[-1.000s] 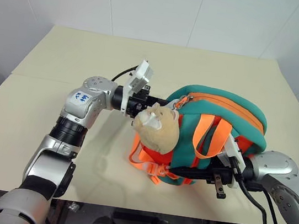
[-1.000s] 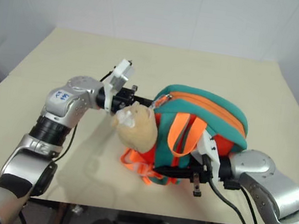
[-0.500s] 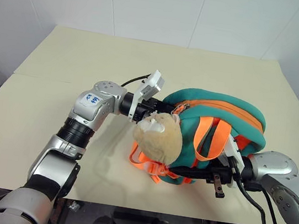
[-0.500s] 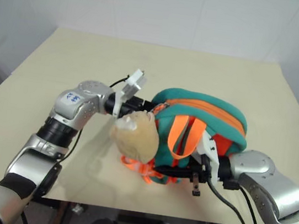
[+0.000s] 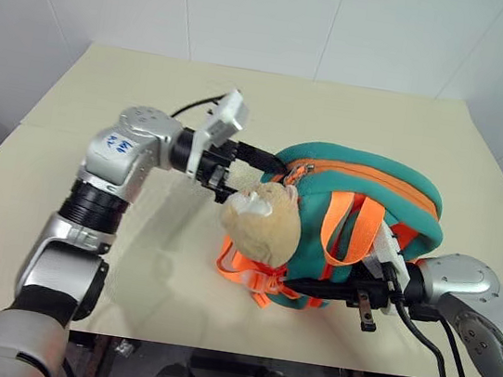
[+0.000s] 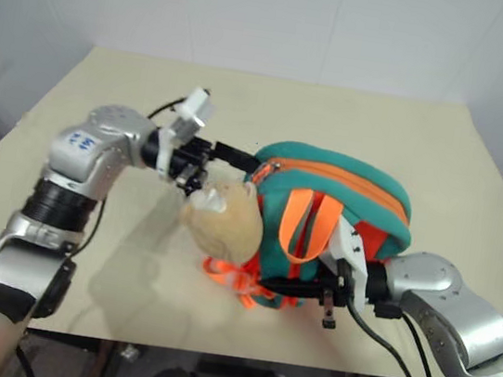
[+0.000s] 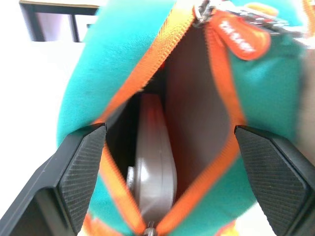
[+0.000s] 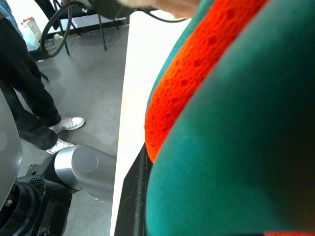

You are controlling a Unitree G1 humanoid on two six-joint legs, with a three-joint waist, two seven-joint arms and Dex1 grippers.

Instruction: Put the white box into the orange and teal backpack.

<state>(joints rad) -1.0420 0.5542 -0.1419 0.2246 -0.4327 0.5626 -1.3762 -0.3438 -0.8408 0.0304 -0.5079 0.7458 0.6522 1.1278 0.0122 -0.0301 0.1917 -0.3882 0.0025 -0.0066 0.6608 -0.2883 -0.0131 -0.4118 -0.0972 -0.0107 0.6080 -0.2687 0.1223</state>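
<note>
While left hand [image 7: 167, 157] gapes — white box [image 7: 153, 172] inside backpack [image 7: 206, 123]

The counter [image 5: 107, 84] is a pale cream rectangle with a faint seam running across its left part, its far edge set against a white wall. One item lies directly on it: the orange and teal backpack [image 5: 377, 192], resting toward the near right edge, with its orange straps [image 5: 245, 267] spilling onto the surface at the near side and its plush bear head [image 5: 261, 218] facing left.
</note>
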